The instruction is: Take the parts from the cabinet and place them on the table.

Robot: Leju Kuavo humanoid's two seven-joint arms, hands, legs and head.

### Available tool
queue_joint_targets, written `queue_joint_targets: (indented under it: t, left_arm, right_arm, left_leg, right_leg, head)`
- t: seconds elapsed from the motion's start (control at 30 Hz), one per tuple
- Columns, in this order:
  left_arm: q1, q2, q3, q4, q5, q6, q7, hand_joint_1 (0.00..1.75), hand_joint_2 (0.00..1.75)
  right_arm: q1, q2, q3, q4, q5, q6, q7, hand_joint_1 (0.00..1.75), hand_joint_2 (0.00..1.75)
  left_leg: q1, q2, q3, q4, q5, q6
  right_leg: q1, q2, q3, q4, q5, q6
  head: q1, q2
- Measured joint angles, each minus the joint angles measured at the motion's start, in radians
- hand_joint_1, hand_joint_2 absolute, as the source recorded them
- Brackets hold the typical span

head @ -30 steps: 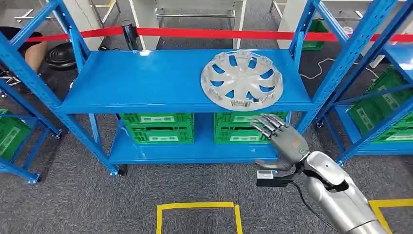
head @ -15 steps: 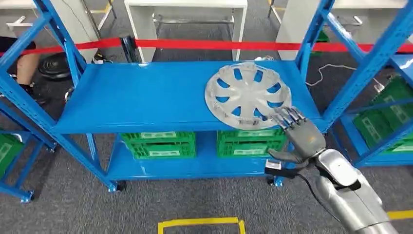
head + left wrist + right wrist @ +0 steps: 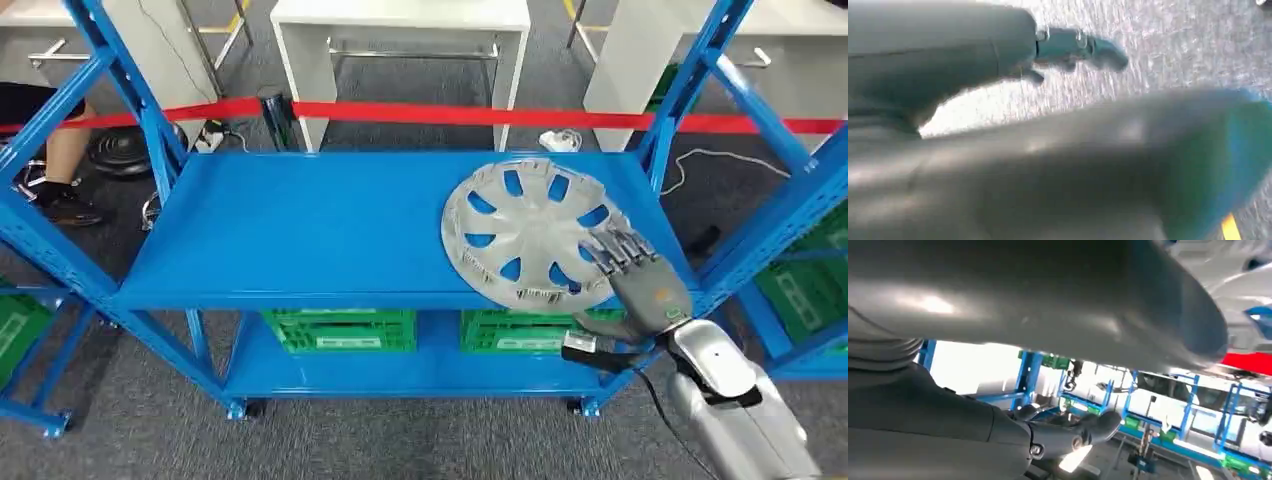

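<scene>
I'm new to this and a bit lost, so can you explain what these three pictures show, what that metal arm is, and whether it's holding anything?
It is a humanoid robot. The wide picture comes from its head, looking down at a blue shelf rack. A silver wheel cover lies on the upper shelf, green crates below. The right hand reaches over the cover's near edge, fingers spread, not gripping it. The two blurry pictures come from cameras at the wrists, close behind each hand: the left hand hangs over grey floor, holding nothing I can see.

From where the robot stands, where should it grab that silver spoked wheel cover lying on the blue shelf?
Probably the near rim of the silver spoked wheel cover, approached from the front. It lies flat, its edge slightly overhanging the front lip of the blue shelf, leaving room underneath. The right hand is already there.
</scene>
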Motion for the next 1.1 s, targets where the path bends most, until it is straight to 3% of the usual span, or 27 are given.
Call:
queue_joint_targets:
  t: [0.07,0.1,0.17,0.2,0.23,0.27,0.3,0.33,0.37,0.4,0.43,0.47,0.5,0.53,0.57,0.6,0.77,0.87,0.9,0.93,1.03,1.1]
  left_arm:
    - [-0.002,0.0,0.0,-0.001,0.0,0.0,0.0,0.0,0.0]
    - [-0.004,-0.002,0.0,-0.001,0.0,-0.001,0.0,0.0,0.0]
    - [-0.006,-0.002,0.0,0.0,0.0,-0.001,0.0,0.0,0.0]
    - [-0.003,-0.002,0.0,0.0,0.0,-0.001,0.002,0.0,0.0]
    - [0.001,-0.002,0.0,0.0,0.0,0.0,0.002,0.0,0.0]
    - [0.003,-0.001,0.001,0.0,0.0,-0.001,0.002,0.0,0.0]
    - [0.002,0.0,0.001,0.0,0.0,0.0,0.007,0.0,0.0]
    - [0.001,0.001,0.001,0.0,0.0,0.0,0.009,0.0,0.0]
    - [0.003,0.001,0.002,0.0,0.0,0.0,0.01,0.0,0.0]
    - [0.002,0.001,0.003,0.001,0.0,0.001,0.017,0.0,0.0]
    - [-0.001,0.001,0.008,0.001,0.0,0.004,0.021,0.0,0.0]
    - [0.0,0.001,0.009,0.001,0.0,0.011,0.031,0.0,0.0]
    - [0.001,0.0,0.009,0.001,-0.001,0.019,0.039,0.0,0.0]
    - [0.0,-0.002,0.009,0.001,-0.002,0.026,0.042,0.0,0.0]
    - [-0.001,-0.002,0.01,0.001,-0.003,0.032,0.044,0.0,0.0]
    - [-0.002,-0.002,0.01,0.001,-0.003,0.034,0.045,0.0,0.0]
    - [-0.003,-0.003,0.013,0.001,-0.006,0.049,0.054,0.0,0.0]
    - [-0.003,-0.005,0.017,0.001,-0.006,0.064,0.085,0.0,0.0]
    - [-0.003,-0.005,0.017,0.001,-0.007,0.062,0.098,0.0,1.75]
    - [-0.003,-0.005,0.018,0.001,-0.009,0.058,0.111,0.0,0.0]
    - [-0.003,-0.006,0.018,0.001,-0.018,0.047,0.131,0.0,0.0]
    - [-0.003,-0.006,0.018,0.001,-0.018,0.052,0.134,0.0,0.0]
  right_arm:
    - [-0.004,0.003,-0.007,0.0,-0.003,-0.001,-0.002,0.0,0.0]
    - [-0.005,0.005,-0.009,0.0,-0.004,-0.001,-0.005,0.0,0.0]
    - [-0.003,0.01,-0.009,0.001,-0.004,-0.001,-0.01,0.0,0.0]
    - [-0.002,0.014,-0.009,0.003,-0.006,-0.001,-0.01,0.0,0.0]
    - [-0.001,0.016,-0.009,0.005,-0.011,0.0,-0.016,0.0,0.0]
    - [-0.001,0.019,-0.009,0.007,-0.025,0.005,-0.025,0.0,0.0]
    - [-0.002,0.023,-0.011,0.01,-0.052,0.017,-0.043,0.0,0.0]
    - [-0.005,0.029,-0.013,0.011,-0.079,0.028,-0.058,0.0,0.0]
    - [-0.007,0.037,-0.016,0.014,-0.104,0.037,-0.072,0.0,1.75]
    - [-0.011,0.045,-0.017,0.019,-0.122,0.045,-0.08,0.0,1.75]
    - [-0.018,0.05,-0.019,0.024,-0.135,0.051,-0.087,0.0,1.75]
    - [-0.022,0.053,-0.019,0.028,-0.139,0.056,-0.088,0.0,1.75]
    - [-0.029,0.056,-0.019,0.033,-0.142,0.057,-0.085,0.0,1.75]
    - [-0.034,0.058,-0.019,0.041,-0.142,0.059,-0.08,0.0,1.75]
    - [-0.044,0.059,-0.019,0.05,-0.143,0.059,-0.08,0.0,1.75]
    - [-0.051,0.06,-0.02,0.055,-0.143,0.059,-0.08,0.0,1.75]
    - [-0.075,0.071,-0.02,0.076,-0.143,0.057,-0.084,0.0,1.75]
    - [-0.091,0.075,-0.019,0.096,-0.188,0.082,-0.119,0.0,1.75]
    - [-0.097,0.078,-0.019,0.105,-0.218,0.1,-0.139,0.0,1.75]
    - [-0.104,0.081,-0.019,0.115,-0.255,0.124,-0.161,0.0,1.75]
    - [-0.123,0.096,-0.019,0.145,-0.391,0.218,-0.241,0.0,1.75]
    - [-0.131,0.103,-0.017,0.157,-0.431,0.268,-0.255,0.0,1.75]
  left_leg:
    - [-0.001,0.004,-0.01,0.044,-0.009,-0.009]
    - [0.001,0.004,-0.044,0.1,-0.019,-0.016]
    - [0.008,0.004,-0.149,0.238,-0.079,-0.024]
    - [0.01,0.004,-0.19,0.277,-0.103,-0.029]
    - [0.011,0.004,-0.211,0.277,-0.101,-0.028]
    - [0.012,0.004,-0.215,0.244,-0.081,-0.028]
    - [0.013,0.004,-0.205,0.178,-0.036,-0.028]
    - [0.013,0.004,-0.189,0.101,0.031,-0.029]
    - [0.013,0.005,-0.18,0.019,0.129,-0.027]
    - [0.009,0.007,-0.189,0.023,0.108,-0.026]
    - [0.007,0.009,-0.178,0.022,0.105,-0.016]
    - [0.005,0.007,-0.177,0.02,0.122,-0.009]
    - [0.005,0.007,-0.174,0.016,0.123,-0.004]
    - [0.009,0.006,-0.174,0.01,0.131,-0.012]
    - [0.01,0.003,-0.173,0.006,0.131,-0.012]
    - [0.009,0.002,-0.171,0.004,0.128,-0.007]
    - [0.009,-0.004,-0.156,-0.007,0.121,0.002]
    - [0.009,-0.004,-0.154,-0.007,0.12,0.004]
    - [0.009,-0.004,-0.154,-0.007,0.12,0.004]
    - [0.009,-0.004,-0.154,-0.007,0.12,0.004]
    - [0.009,-0.004,-0.153,-0.008,0.121,0.004]
    - [0.01,-0.004,-0.151,-0.009,0.122,0.003]
  right_leg:
    - [-0.007,0.0,0.044,-0.005,-0.008,-0.02]
    - [-0.008,-0.001,0.054,-0.005,-0.017,-0.026]
    - [-0.009,-0.001,0.072,-0.005,-0.037,-0.026]
    - [-0.01,0.0,0.082,-0.005,-0.046,-0.025]
    - [-0.012,0.002,0.093,-0.005,-0.055,-0.024]
    - [-0.014,0.005,0.107,-0.005,-0.062,-0.021]
    - [-0.016,0.007,0.122,-0.005,-0.073,-0.017]
    - [-0.018,0.007,0.136,-0.004,-0.082,-0.013]
    - [-0.019,0.006,0.135,-0.006,-0.093,-0.007]
    - [-0.018,0.009,0.152,0.0,-0.1,-0.001]
    - [-0.016,0.011,0.148,-0.004,-0.105,0.007]
    - [-0.015,0.01,0.151,-0.008,-0.11,0.014]
    - [-0.016,0.01,0.153,-0.018,-0.11,0.017]
    - [-0.014,0.009,0.154,-0.013,-0.105,0.008]
    - [-0.013,0.009,0.154,-0.017,-0.101,-0.001]
    - [-0.012,0.009,0.162,-0.03,-0.101,-0.001]
    - [-0.011,0.004,0.19,-0.065,-0.107,0.002]
    - [-0.012,0.003,0.192,-0.069,-0.106,0.016]
    - [-0.012,0.003,0.192,-0.069,-0.106,0.017]
    - [-0.012,0.003,0.192,-0.069,-0.105,0.018]
    - [-0.011,0.003,0.193,-0.069,-0.104,0.02]
    - [-0.011,0.003,0.194,-0.069,-0.104,0.02]
  head:
    - [0.0,0.0]
    - [-0.011,0.0]
    - [-0.009,0.0]
    - [-0.009,0.0]
    - [-0.008,0.0]
    - [-0.009,0.0]
    - [-0.009,0.0]
    - [-0.009,0.0]
    - [-0.01,0.0]
    - [-0.008,0.0]
    - [-0.008,0.0]
    - [-0.007,0.0]
    - [-0.008,0.0]
    - [-0.008,0.0]
    - [-0.007,0.0]
    - [-0.007,0.0]
    - [-0.007,0.0]
    - [-0.007,0.0]
    - [-0.007,0.0]
    - [-0.008,0.0]
    - [-0.008,0.0]
    - [-0.008,0.0]
